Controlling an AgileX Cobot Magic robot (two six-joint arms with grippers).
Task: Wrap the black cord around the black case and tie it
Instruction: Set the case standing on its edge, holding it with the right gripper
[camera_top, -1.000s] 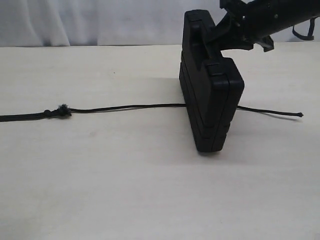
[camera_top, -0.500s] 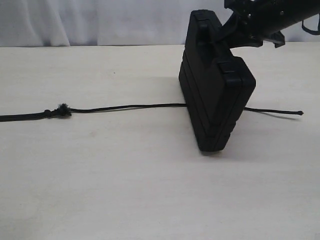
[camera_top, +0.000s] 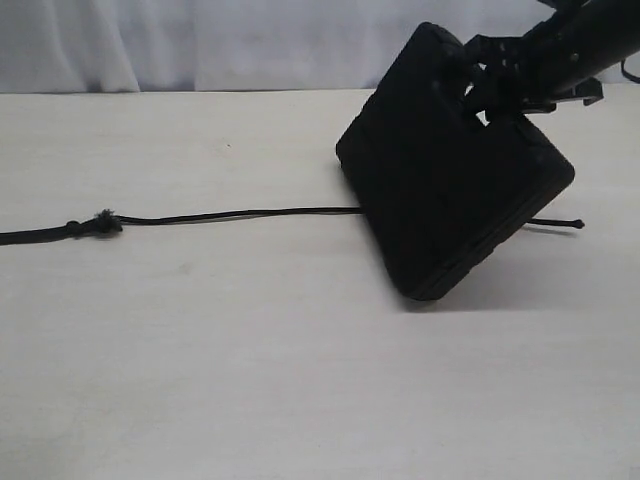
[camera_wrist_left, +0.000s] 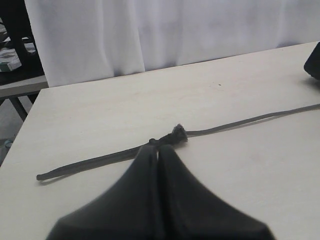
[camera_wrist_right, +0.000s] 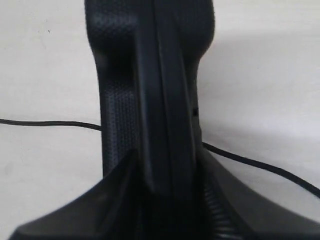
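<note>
Tabletop (camera_top: 250, 380): pale and flat, carrying both task items.
Black case (camera_top: 440, 200): tilted, with only its lower edge on the tabletop. Its handle is caught in the right end effector (camera_top: 495, 95), and the body hangs down and away from the jaws.
Why tilted: probably to lift one side, so that the cord can be drawn around the body rather than pinned flat beneath it.
Case as container: the two halves meet along a closed seam in the right wrist view. Nothing of the contents shows.
Right end effector: jaws partly open and clamped on the case's handle, a firm hold.
Black cord (camera_top: 240, 214): lies on the tabletop below the right end effector and passes the foot of the case, under or behind it, I cannot tell which. A short tail lies on one side and a long run on the other; no wrap yet.
Knot (camera_top: 100, 222): frayed, well apart from the right end effector and just beyond the left end effector's tips.
Left end effector (camera_wrist_left: 158, 152): jaws fully closed with nothing seen between them, and no clear contact with the cord.
Curtain (camera_top: 200, 40): white, farthest back.
</note>
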